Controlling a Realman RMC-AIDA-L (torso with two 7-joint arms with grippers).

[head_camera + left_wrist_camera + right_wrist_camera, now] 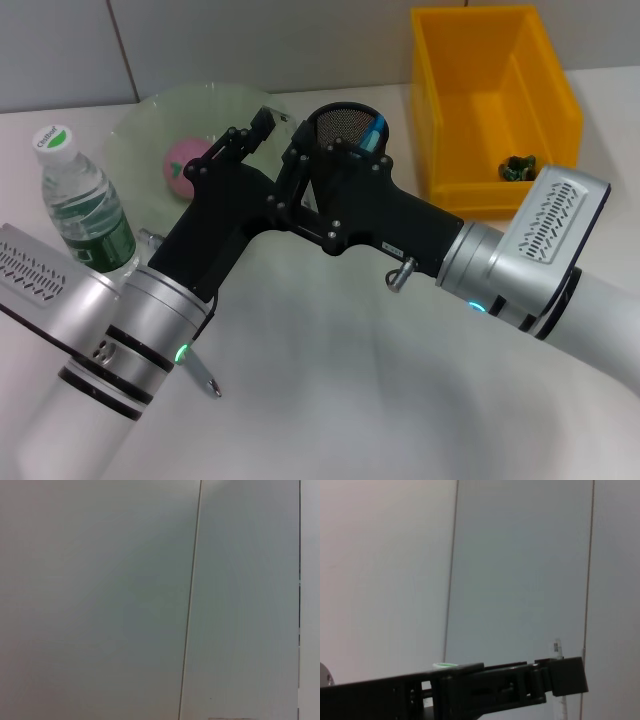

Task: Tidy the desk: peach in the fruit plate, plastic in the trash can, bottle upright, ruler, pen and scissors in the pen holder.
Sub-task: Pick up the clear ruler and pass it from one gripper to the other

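Black arms hide the pen holder (342, 128) base.

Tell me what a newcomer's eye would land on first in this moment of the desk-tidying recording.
Two black hands crossing mid-frame: the left hand reaches up over the pale green fruit plate, where the peach already lies, and the right hand sits against the black mesh pen holder, which shows something light blue inside. Next comes the bright yellow trash can at the far right, then the bottle standing upright at the left.
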